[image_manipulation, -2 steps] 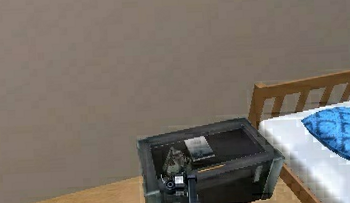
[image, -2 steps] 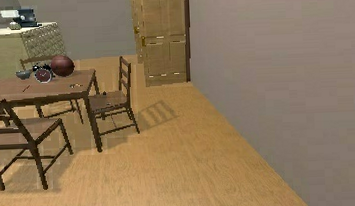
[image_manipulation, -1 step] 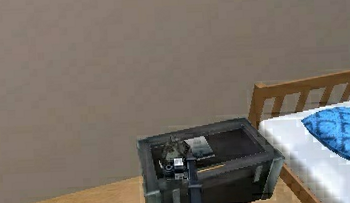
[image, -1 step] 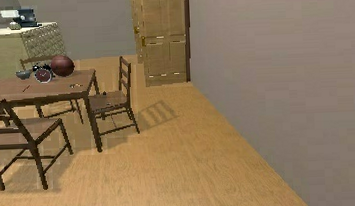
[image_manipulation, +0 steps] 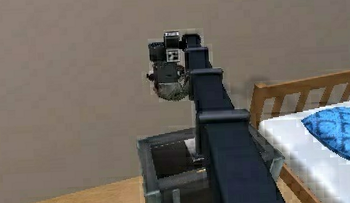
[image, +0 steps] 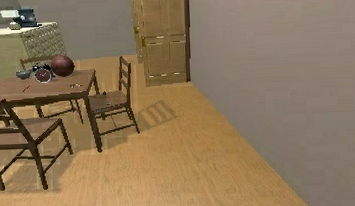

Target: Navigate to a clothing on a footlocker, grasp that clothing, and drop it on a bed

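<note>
In the arm side view the dark arm [image_manipulation: 224,127] rises from the bottom edge. My gripper [image_manipulation: 166,78] sits at its far end, against the bare grey wall. A small grey-brown crumpled bundle [image_manipulation: 168,88] hangs there, clear of every surface, so the gripper holds it. Below it stands a dark open box, the footlocker [image_manipulation: 171,168], on the wooden floor. The bed [image_manipulation: 316,147] lies at the arm side view's right, with a wooden headboard [image_manipulation: 308,91], a white sheet and a blue patterned pillow [image_manipulation: 340,129].
In the forward view a wooden dining table [image: 45,92] with several chairs [image: 113,99] stands at the left, with a dark red ball [image: 62,65] on it. A wooden door [image: 163,37] is ahead and a pale cabinet [image: 23,48] at the far left. A grey wall [image: 284,76] runs along the right, with bare floor between.
</note>
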Motion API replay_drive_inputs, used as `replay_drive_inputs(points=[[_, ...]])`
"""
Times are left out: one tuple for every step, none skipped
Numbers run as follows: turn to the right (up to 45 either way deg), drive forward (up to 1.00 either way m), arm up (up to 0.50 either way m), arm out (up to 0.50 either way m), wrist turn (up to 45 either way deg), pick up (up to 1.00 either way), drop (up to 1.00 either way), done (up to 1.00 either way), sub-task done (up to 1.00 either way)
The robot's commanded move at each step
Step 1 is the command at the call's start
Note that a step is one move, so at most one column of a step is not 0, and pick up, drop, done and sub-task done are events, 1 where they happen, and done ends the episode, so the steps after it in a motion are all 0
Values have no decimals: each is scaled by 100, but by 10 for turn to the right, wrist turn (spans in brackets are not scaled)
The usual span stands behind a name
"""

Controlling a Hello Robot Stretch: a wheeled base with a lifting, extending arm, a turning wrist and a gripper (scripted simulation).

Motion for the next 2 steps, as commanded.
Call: replay_drive_inputs(points=[[0,0,0,0,-450,0,0,0,0],[0,0,0,0,-450,0,0,0,0]])
